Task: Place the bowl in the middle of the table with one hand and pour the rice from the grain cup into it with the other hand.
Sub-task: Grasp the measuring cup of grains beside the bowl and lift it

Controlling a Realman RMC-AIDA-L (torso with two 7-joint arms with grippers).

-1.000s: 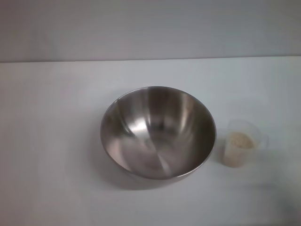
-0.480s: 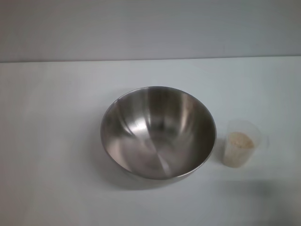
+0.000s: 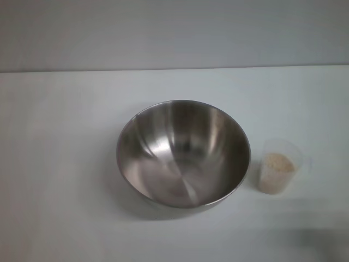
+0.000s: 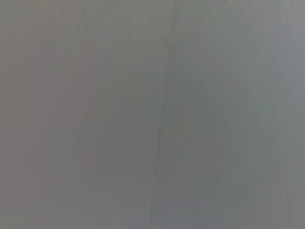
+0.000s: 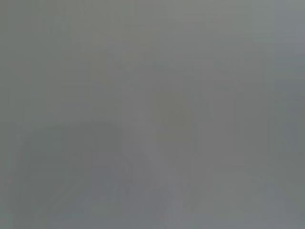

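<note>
The large shiny steel bowl [image 3: 182, 153] stands empty near the middle of the white table [image 3: 60, 164] in the head view. The small clear grain cup [image 3: 278, 165] stands upright just right of the bowl, apart from it, and holds beige rice [image 3: 277, 162]. Neither gripper nor arm shows in the head view. A faint dark shadow lies on the table at the bottom right edge [image 3: 313, 237]. Both wrist views show only a plain grey surface.
The table's far edge meets a grey wall [image 3: 174, 33] behind the bowl. White tabletop lies to the left of the bowl and in front of it.
The bowl and cup have not moved. The faint shadow at the bottom right of the table has shifted slightly lower.
</note>
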